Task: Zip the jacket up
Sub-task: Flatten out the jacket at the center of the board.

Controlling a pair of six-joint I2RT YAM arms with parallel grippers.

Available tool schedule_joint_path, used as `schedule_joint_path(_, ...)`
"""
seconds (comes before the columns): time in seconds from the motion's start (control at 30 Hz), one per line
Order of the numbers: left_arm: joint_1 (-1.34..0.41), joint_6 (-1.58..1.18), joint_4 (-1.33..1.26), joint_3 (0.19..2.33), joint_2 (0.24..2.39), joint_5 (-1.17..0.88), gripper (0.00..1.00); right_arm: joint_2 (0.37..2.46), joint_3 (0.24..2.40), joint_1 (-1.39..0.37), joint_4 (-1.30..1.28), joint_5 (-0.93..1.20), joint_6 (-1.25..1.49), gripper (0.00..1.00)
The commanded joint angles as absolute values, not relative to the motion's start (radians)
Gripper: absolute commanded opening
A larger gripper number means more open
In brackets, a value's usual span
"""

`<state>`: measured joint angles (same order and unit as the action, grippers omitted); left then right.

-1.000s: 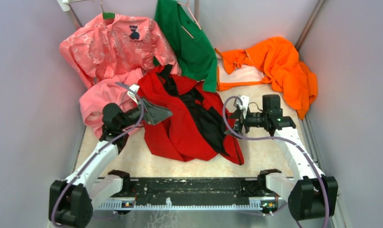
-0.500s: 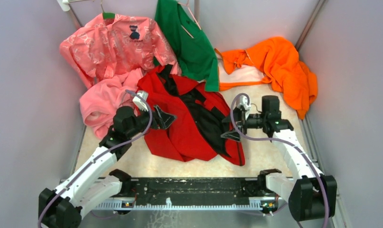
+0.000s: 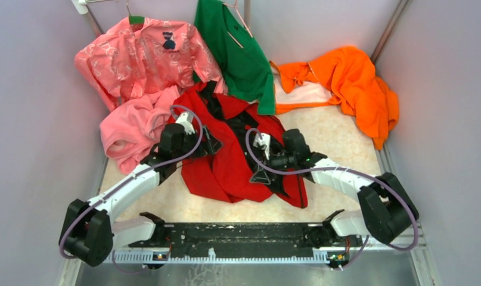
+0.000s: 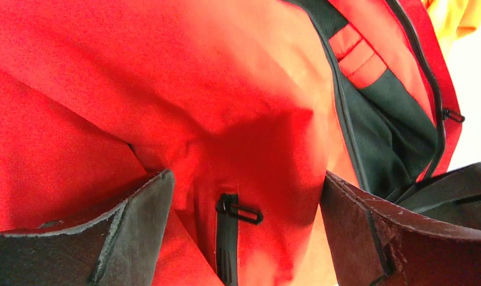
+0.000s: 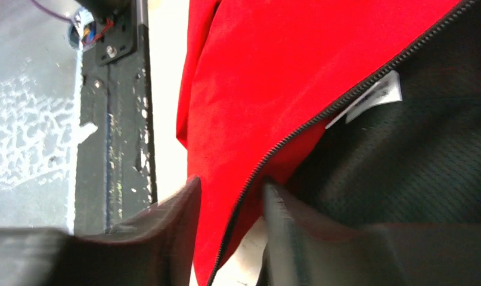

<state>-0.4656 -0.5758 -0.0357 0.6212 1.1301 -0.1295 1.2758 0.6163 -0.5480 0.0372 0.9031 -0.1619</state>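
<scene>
The red jacket [image 3: 229, 167] lies crumpled and open in the middle of the table, dark lining up. My left gripper [image 3: 211, 145] is open over its left panel. In the left wrist view the jacket [image 4: 166, 89] fills the frame, and the dark pocket zip pull [image 4: 239, 211] lies between the wide-apart fingers [image 4: 118, 238]. My right gripper [image 3: 260, 174] is open over the jacket's lower front edge. In the right wrist view the red edge with the dark zipper teeth [image 5: 297, 131] runs between its fingers [image 5: 172, 220], beside the dark lining [image 5: 416, 173] and a white label [image 5: 375, 95].
A pink patterned shirt [image 3: 142, 56] and a pink fleece [image 3: 127, 128] lie at the back left. A green garment [image 3: 241, 53] hangs at the back centre and an orange garment [image 3: 351, 80] lies at the back right. Walls close both sides. The black base rail [image 3: 238, 235] runs along the front.
My left gripper has moved down over the jacket's left panel. My right arm has swung left and nearer, bringing its gripper over the jacket's lower front edge.
</scene>
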Motion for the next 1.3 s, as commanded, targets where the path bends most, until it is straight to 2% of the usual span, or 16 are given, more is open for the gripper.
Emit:
schedule_joint_path(0.0,-0.404,-0.557,-0.05,0.687,1.151,-0.145,0.94,1.353,0.649,-0.622,0.125,0.821,-0.051,0.26)
schedule_joint_path(0.03,-0.372,-0.555,-0.074,0.681,1.156,-0.194,0.93,1.366,0.653,-0.634,0.124,0.843,-0.039,0.08)
schedule_joint_path(0.07,-0.337,-0.561,-0.094,0.675,1.162,-0.246,0.9,1.378,0.655,-0.65,0.127,0.884,-0.029,0.0)
schedule_joint_path(0.17,-0.239,-0.578,-0.127,0.662,1.184,-0.393,0.7,1.38,0.617,-0.728,0.215,1.024,0.047,0.0)
schedule_joint_path(0.27,-0.185,-0.569,-0.092,0.665,1.198,-0.482,0.67,1.383,0.568,-0.849,0.307,1.065,0.079,0.0)
schedule_joint_path(0.33,-0.18,-0.551,-0.058,0.658,1.199,-0.516,0.66,1.429,0.592,-0.911,0.261,1.018,0.029,0.0)
schedule_joint_path(0.47,-0.175,-0.535,-0.044,0.613,1.186,-0.547,0.49,1.553,0.734,-0.922,0.031,0.915,-0.121,0.0)
schedule_joint_path(0.53,-0.171,-0.526,-0.029,0.602,1.177,-0.549,0.36,1.575,0.801,-0.92,-0.125,0.893,-0.207,0.07)
schedule_joint_path(0.6,-0.166,-0.502,-0.006,0.603,1.164,-0.545,0.28,1.554,0.838,-0.897,-0.228,0.903,-0.3,0.25)
schedule_joint_path(0.7,-0.166,-0.448,0.082,0.638,1.117,-0.516,0.26,1.483,0.868,-0.816,-0.375,0.99,-0.483,0.54)
schedule_joint_path(0.77,-0.166,-0.398,0.137,0.676,1.065,-0.476,0.3,1.415,0.893,-0.73,-0.494,1.052,-0.609,0.63)
schedule_joint_path(0.83,-0.165,-0.356,0.171,0.717,1.023,-0.42,0.41,1.358,0.937,-0.638,-0.597,1.108,-0.716,0.7)
schedule_joint_path(0.93,-0.165,-0.313,0.153,0.787,0.996,-0.386,0.65,1.307,1.024,-0.584,-0.7,1.08,-0.837,0.78)
schedule_joint_path(1.07,-0.165,-0.291,0.074,0.886,1.068,-0.374,0.94,1.374,1.184,-0.581,-0.609,0.853,-0.858,0.81)
schedule_joint_path(1.1,-0.166,-0.285,0.043,0.908,1.099,-0.369,0.98,1.411,1.214,-0.581,-0.545,0.774,-0.853,0.82)
schedule_joint_path(1.27,-0.165,-0.142,-0.013,1.09,1.39,-0.31,0.99,1.631,1.348,-0.581,-0.332,0.506,-1.029,0.81)
